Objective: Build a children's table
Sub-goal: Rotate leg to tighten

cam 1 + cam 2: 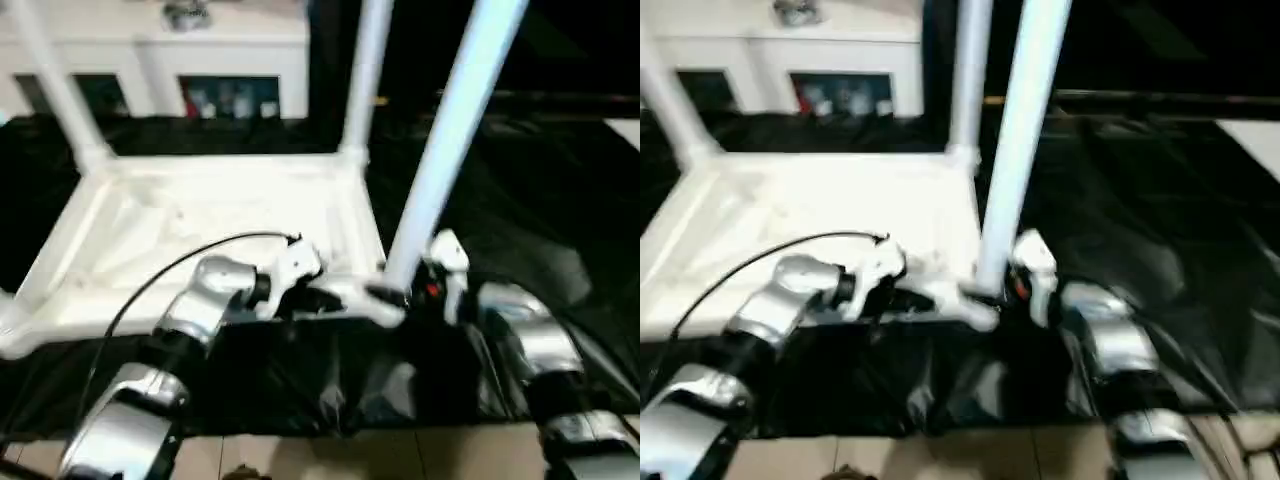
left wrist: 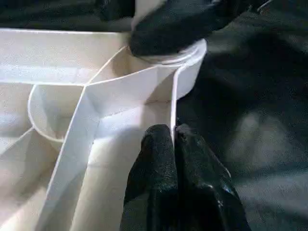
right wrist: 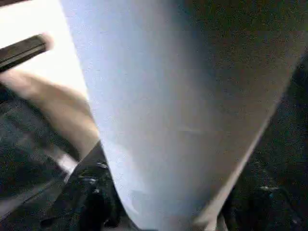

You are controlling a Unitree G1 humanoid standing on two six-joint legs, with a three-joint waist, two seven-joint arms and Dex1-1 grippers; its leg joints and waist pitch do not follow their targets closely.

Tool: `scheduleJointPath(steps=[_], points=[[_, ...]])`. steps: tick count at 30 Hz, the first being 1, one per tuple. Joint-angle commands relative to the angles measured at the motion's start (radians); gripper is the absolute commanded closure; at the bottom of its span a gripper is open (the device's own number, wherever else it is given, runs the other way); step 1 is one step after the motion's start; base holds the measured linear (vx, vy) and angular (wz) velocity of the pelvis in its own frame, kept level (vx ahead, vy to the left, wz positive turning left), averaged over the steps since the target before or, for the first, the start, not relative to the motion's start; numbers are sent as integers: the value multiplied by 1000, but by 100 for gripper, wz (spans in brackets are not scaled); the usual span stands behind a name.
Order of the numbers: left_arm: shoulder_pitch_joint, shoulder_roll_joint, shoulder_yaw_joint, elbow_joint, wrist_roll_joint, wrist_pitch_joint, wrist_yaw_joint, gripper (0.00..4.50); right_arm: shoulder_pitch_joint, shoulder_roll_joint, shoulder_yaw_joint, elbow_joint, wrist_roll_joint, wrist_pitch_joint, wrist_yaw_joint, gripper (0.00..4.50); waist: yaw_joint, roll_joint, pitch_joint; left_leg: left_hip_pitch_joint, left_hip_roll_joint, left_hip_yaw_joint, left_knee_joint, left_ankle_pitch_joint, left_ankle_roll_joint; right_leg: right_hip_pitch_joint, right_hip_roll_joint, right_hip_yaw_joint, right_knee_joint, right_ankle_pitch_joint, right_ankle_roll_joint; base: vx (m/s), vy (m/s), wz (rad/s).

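White plastic, the children's table [image 1: 210, 235] lies upside down on the black-covered table [image 1: 560, 210], its ribbed underside facing up. Three legs are visible standing from its corner sockets: one at the far left corner [image 1: 55, 85], one at the far right corner [image 1: 365, 75], and the near right leg [image 1: 450, 140], which leans slightly to the right as it rises.

In the left wrist view the left gripper [image 2: 174, 139] has its two black fingers [image 2: 154, 168] clenched on the thin upright rim wall of the tabletop, one finger inside the rim and one outside, just short of the round near right corner socket [image 2: 190, 60]. Beyond the fingertips, at that socket, the other arm's black finger [image 2: 168, 26] presses around the base of the leg.

The right gripper [image 1: 425, 290] is at the foot of the near right leg, where it enters the socket. In the right wrist view the pale tube [image 3: 183, 110] rises directly between the fingers, with a black finger [image 3: 86, 192] against its left side, so the fingers are grasping the leg.

The silver forearms reach in from the near edge, a black cable [image 1: 170, 270] arching over the left one. Behind the table stands a white cabinet [image 1: 200, 50].
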State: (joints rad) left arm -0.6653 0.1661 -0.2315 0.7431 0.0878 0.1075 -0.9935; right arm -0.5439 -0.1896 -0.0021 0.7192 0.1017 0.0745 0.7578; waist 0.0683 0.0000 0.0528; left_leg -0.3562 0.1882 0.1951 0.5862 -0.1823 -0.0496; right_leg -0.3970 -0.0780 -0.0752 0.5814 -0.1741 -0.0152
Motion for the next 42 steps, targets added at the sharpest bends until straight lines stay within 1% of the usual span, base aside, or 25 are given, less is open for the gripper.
scheduleJointPath(steps=[1, 2, 4, 7, 8, 10, 11, 12, 16, 17, 18, 21, 22, 23, 25, 26, 27, 30, 31, 33, 34, 37, 38, 40, 42], points=[[-56, -75, -5, -28, -23, -8, 51, 450, 18, 85, 60, 77, -4, 66, -22, 233, -8, 1, -48, 14, 44, -43, -86, -393, -16, 32, -85, 31, -108, -618, -91, 0, 0, 0], [-63, -92, -7, -21, -19, -2, 72, 450, 5, 107, 48, 92, 4, 76, -56, 236, -13, 1, -49, 13, 43, -44, -87, -400, -10, 34, -83, 29, -110, -593, -92, 0, 0, 0], [-78, -127, -13, -4, -14, 10, 115, 450, -24, 157, 29, 122, 16, 81, -118, 240, -19, 5, -46, 25, 41, -40, -83, -435, -7, 19, -81, 30, -117, -590, -109, 0, 0, 0], [-78, -149, -21, -3, -8, 11, 129, 450, -42, 198, 27, 144, 4, 57, -157, 240, -20, 5, -47, 24, 41, -40, -83, -435, -2, 21, -82, 31, -116, -579, -114, 0, 0, 0], [-74, -151, -21, -8, -7, 11, 126, 450, -47, 207, 21, 153, 4, 43, -162, 207, -20, 5, -47, 25, 41, -39, -83, -437, -1, 19, -82, 32, -116, -576, -115, 0, 0, 0], [-71, -149, -22, -12, -5, 6, 119, 450, -50, 212, 15, 159, 6, 36, -159, 173, -20, 3, -48, 22, 41, -39, -83, -435, 4, 22, -83, 33, -114, -567, -120, 0, 0, 0], [-66, -130, -28, -12, 3, -12, 108, 450, -51, 205, 4, 160, 21, 39, -135, 171, -20, 6, -48, 22, 42, -39, -85, -434, 6, 22, -82, 33, -112, -557, -123, 0, 0, 0], [-66, -129, -28, -12, 4, -14, 107, 450, -51, 204, 3, 160, 22, 39, -132, 151, -20, 6, -48, 23, 44, -39, -86, -438, 6, 21, -81, 35, -112, -545, -128, 0, 0, 0], [-55, -81, -37, -16, 5, -48, 49, 450, -30, 149, 42, 119, -14, 1, -64, 123, -20, 5, -51, 18, 45, -36, -88, -430, 5, 25, -81, 40, -103, -491, -146, 0, 0, 0], [-53, -71, -36, -17, 4, -53, 36, 450, -24, 136, 49, 110, -18, -4, -41, 116, -17, 4, -52, 13, 46, -37, -89, -408, 9, 29, -82, 41, -99, -462, -152, 0, 0, 0], [-50, -57, -37, -20, 2, -62, 16, 450, -17, 119, 52, 98, -22, -12, -5, 103, -16, 5, -54, 15, 48, -33, -88, -389, 12, 29, -82, 45, -94, -421, -167, 0, 0, 0], [-43, -27, -42, -30, -4, -77, -35, 450, 1, 76, 65, 62, -16, -15, 90, 103, -9, 1, -57, 9, 48, -27, -84, -330, 34, 38, -81, 48, -82, -331, -203, 0, 0, 0], [-38, -11, -44, -36, -8, -85, -66, 450, 13, 48, 78, 37, -2, -9, 154, 103, -5, 3, -59, 10, 49, -23, -82, -306, 41, 38, -80, 49, -79, -303, -213, 0, 0, 0], [-34, 7, -48, -45, -13, -91, -103, 450, 28, 13, 96, 5, 9, -2, 232, 103, 0, 0, -60, 11, 49, -21, -81, -296, 47, 41, -78, 48, -78, -290, -215, 0, 0, 0], [-32, 23, -51, -51, -17, -97, -133, 450, 45, -22, 115, -27, 15, 5, 306, 103, 11, 1, -62, 11, 52, -16, -77, -255, 65, 42, -76, 47, -69, -237, -230, 54, -22, 6], [-31, 32, -53, -52, -18, -98, -149, 450, 54, -41, 124, -43, 17, 6, 345, 103, 21, 3, -66, 10, 54, -12, -72, -215, 76, 42, -76, 48, -61, -180, -247, 56, -22, 7], [-31, 32, -53, -52, -18, -98, -149, 450, 54, -41, 124, -43, 17, 6, 345, 103, 24, 2, -68, 7, 55, -14, -72, -196, 78, 47, -77, 47, -56, -158, -251, 52, -18, 3], [-28, 62, -60, -52, -19, -104, -207, 450, 81, -103, 157, -87, 30, 38, 482, 103, 35, 3, -71, 8, 55, -12, -68, -149, 99, 47, -74, 46, -45, -69, -277, 0, 0, 0], [-27, 64, -60, -53, -19, -103, -210, 450, 82, -106, 159, -90, 31, 40, 487, 103, 35, 4, -70, 7, 56, -12, -69, -149, 100, 47, -74, 46, -44, -67, -279, 0, 0, 0], [-23, 87, -66, -57, -25, -103, -251, 450, 95, -141, 183, -121, 35, 71, 553, 103, 41, 2, -67, 8, 55, -13, -71, -171, 91, 49, -77, 45, -50, -115, -271, 0, 0, 0], [-23, 90, -67, -57, -26, -102, -258, 450, 97, -146, 187, -126, 37, 76, 563, 128, 42, 3, -66, 9, 55, -13, -72, -180, 87, 48, -77, 45, -53, -135, -266, 0, 0, 0], [-24, 102, -69, -56, -31, -101, -279, 450, 104, -160, 197, -143, 38, 94, 595, 141, 47, 2, -62, 15, 56, -13, -75, -221, 61, 44, -79, 46, -65, -232, -244, 0, 0, 0], [-25, 107, -69, -54, -31, -101, -288, 450, 106, -162, 199, -148, 37, 95, 602, 157, 49, 3, -62, 18, 57, -14, -77, -234, 50, 42, -79, 47, -67, -259, -236, 0, 0, 0], [-27, 113, -67, -52, -32, -101, -300, 450, 109, -166, 203, -158, 41, 99, 612, 157, 47, 2, -61, 16, 57, -16, -79, -244, 39, 43, -79, 47, -69, -285, -225, 0, 0, 0], [-29, 117, -67, -47, -34, -101, -307, 450, 113, -168, 211, -172, 49, 113, 624, 182, 48, 2, -62, 16, 57, -16, -79, -238, 37, 43, -80, 47, -69, -287, -219, 0, 0, 0]])
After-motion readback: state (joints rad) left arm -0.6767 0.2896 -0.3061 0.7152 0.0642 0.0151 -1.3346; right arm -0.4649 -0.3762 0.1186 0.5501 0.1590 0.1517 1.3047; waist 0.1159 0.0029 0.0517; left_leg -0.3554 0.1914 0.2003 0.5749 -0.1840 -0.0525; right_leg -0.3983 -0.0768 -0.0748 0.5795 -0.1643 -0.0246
